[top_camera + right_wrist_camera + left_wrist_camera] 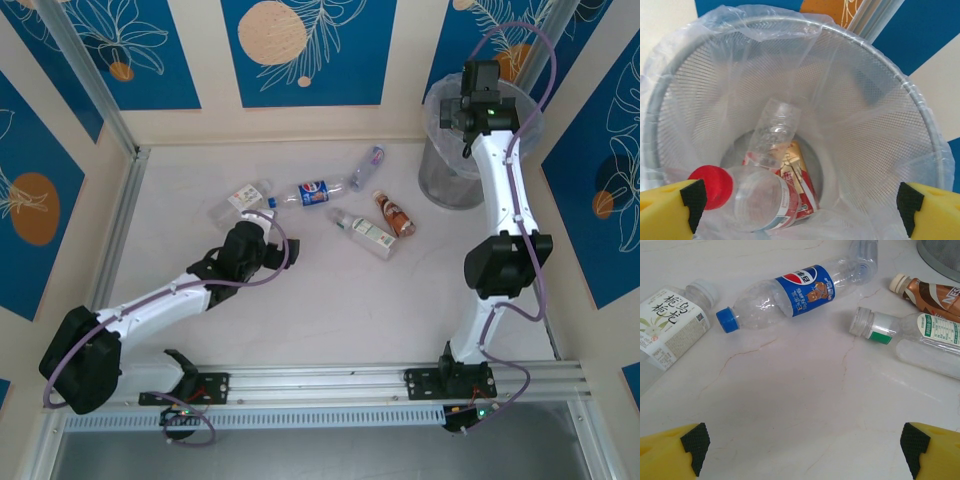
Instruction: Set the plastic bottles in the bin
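The bin (445,185), a grey mesh basket lined with a clear crinkled bag, stands at the far right corner of the counter (330,310). From the right wrist its inside shows two bottles already at the bottom. A red-capped bottle (762,202) lies with its cap towards the left, and a crumpled clear bottle (775,131) rests tilted above it. A red and gold label shows between them, though I cannot tell which bottle it belongs to

Five more lie on their sides on the counter, in a loose group near the far edge and left of the bin. Nearest the bin is the brown bottle (395,214) with a pale cap. Just beside it, on the near side, lies the green-label bottle (362,233), with its cap pointing left. The small clear bottle (368,163) lies farthest back, one end close to the blue-label bottle (313,191), which has a blue cap at its left end. At the left of the group is the white-label bottle (243,197), with a white cap and dark characters on its label

The right tool (800,202) hangs over the mouth of the bin with its yellow fingers (662,212) spread wide and gripping nothing. The left tool (802,445) hovers low over bare counter on the near side of the group. It faces the blue-label bottle and the white-label bottle, with its fingers (665,455) also spread wide and nothing between them
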Tool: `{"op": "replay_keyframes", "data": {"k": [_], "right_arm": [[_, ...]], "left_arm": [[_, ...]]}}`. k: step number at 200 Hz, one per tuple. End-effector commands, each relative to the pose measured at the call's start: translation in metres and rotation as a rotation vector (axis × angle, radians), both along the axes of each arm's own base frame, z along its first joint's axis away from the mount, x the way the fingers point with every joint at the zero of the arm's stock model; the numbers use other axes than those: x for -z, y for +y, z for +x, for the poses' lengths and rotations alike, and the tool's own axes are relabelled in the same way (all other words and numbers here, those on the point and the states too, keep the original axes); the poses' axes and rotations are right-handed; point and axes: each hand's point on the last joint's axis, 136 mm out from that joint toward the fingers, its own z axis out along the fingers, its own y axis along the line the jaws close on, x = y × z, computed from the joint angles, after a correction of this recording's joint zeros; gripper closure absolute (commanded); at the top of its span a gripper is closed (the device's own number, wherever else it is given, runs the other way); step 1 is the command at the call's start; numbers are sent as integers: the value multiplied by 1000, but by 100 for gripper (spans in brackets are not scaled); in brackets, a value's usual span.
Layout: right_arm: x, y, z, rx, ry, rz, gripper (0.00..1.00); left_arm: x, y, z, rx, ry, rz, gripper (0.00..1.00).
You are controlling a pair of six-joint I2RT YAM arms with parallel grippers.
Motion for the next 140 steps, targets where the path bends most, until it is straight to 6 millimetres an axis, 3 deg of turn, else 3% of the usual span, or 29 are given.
{"op": "replay_keyframes", "data": {"k": [1, 77, 140], "right_arm": [[-33, 9, -17, -23, -87, 83, 0], [-38, 33, -35, -109, -158, 271, 1], [-39, 44, -49, -166, -183, 318, 1]], "left_arm": [[1, 5, 3, -29, 0, -18, 1], [6, 10, 4, -53, 15, -22, 1], [12, 35, 14, -173, 55, -39, 1]]}}
